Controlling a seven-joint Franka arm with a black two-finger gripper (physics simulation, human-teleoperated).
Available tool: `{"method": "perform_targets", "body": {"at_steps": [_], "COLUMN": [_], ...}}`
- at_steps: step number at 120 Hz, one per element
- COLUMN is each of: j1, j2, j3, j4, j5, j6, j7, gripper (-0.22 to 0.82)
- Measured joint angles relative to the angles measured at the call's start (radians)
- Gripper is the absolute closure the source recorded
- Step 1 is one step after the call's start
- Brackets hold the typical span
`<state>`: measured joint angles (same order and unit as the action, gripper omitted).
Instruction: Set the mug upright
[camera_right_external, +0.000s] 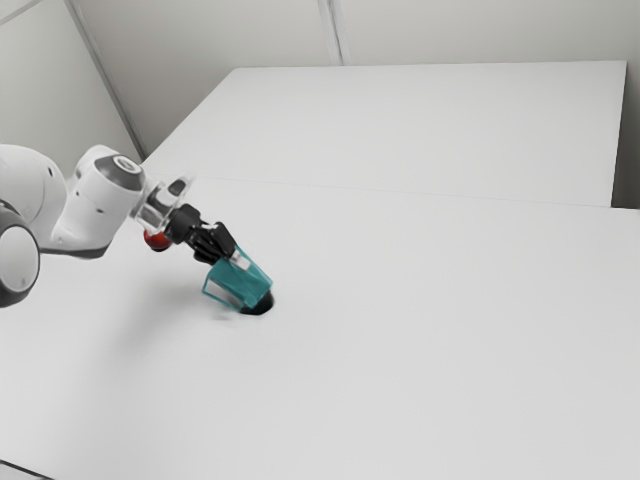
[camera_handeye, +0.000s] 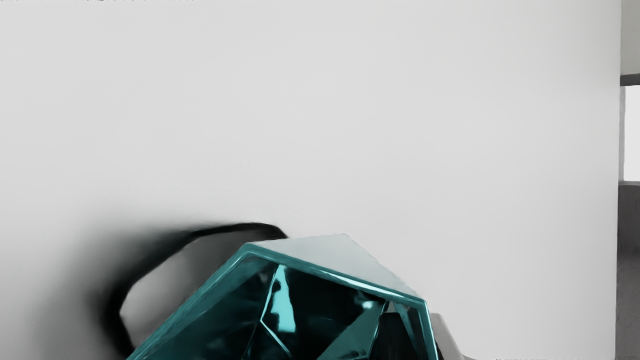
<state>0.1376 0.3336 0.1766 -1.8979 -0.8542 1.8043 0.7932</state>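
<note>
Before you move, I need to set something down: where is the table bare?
From the teal mug, the white table is bare toward the exterior view's right and bottom. It is crowded around the hand, mug and red object.

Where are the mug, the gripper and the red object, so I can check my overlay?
Mug (camera_right_external: 241, 284): exterior view, on its teal outer wall.
Gripper (camera_right_external: 234, 257): exterior view, midway between its fingertips.
Red object (camera_right_external: 156, 241): exterior view, on its visible side.

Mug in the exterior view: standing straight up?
No, the mug is tilted there, its body slanting down toward the exterior view's right, with its handle on the exterior view's left.
</note>
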Motion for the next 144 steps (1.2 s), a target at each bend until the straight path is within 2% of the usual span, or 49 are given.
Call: {"method": "perform_targets", "body": {"at_steps": [29,63,114,144], "j1": [-0.058,-0.232,-0.418,-0.532], "j2": [-0.038,-0.124,-0.284,-0.353], "j3": [-0.003,0.002,0.007,0.009], "j4": [0.009,-0.017,-0.28,-0.364], "j5": [0.08,0.314,0.736,0.921], "j6": [0.012,0.127,0.356,0.42], "j7": [-0.019,-0.07,-0.22,-0.366], "gripper": [0.75,0.76,0.76,0.76]}}
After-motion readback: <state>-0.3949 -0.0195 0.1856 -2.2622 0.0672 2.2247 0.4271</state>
